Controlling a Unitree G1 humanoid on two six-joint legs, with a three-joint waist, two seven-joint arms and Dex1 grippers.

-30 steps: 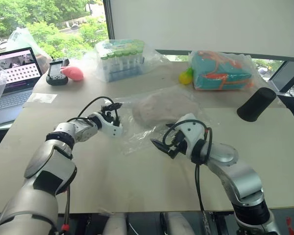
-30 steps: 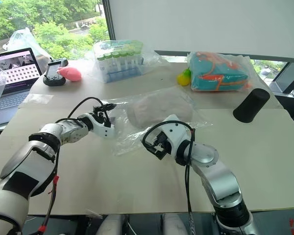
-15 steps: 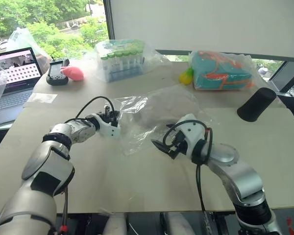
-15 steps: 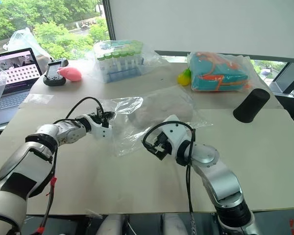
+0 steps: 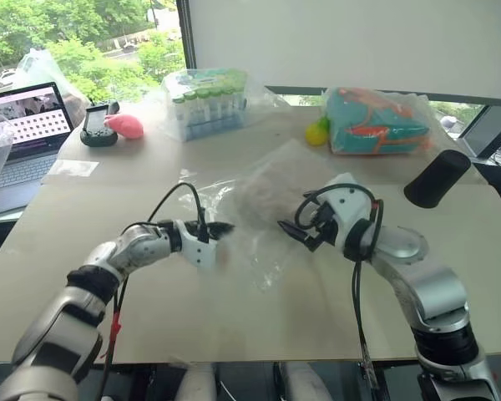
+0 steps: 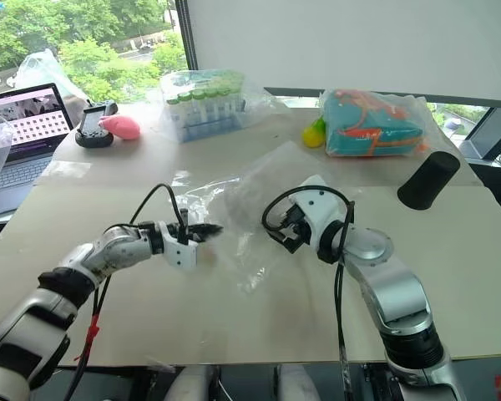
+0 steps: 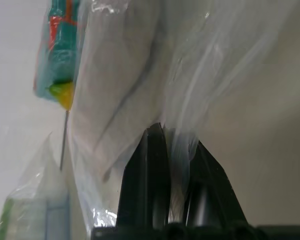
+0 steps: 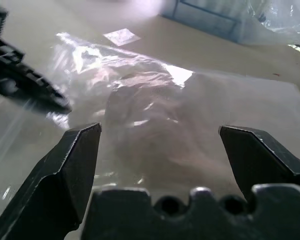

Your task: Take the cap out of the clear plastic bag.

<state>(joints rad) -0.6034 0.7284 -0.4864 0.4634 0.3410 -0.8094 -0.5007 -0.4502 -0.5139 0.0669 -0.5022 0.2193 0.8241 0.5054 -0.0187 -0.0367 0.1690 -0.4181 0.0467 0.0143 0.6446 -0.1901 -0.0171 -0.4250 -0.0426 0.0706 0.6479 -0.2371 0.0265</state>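
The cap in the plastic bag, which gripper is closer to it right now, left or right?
Right. The open right gripper faces the cap just beside it, outside the clear plastic bag. The left gripper is shut on the bag's edge, slightly farther from the cap.

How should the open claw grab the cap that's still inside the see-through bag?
Probably by its rounded dome, through the plastic. The cap sits as a soft lump inside the clear plastic bag, straight ahead of the right gripper, whose jaws stand wide on either side of it. The left gripper pinches the bag's edge on the opposite side, so coming from the right gripper's side looks clearest.
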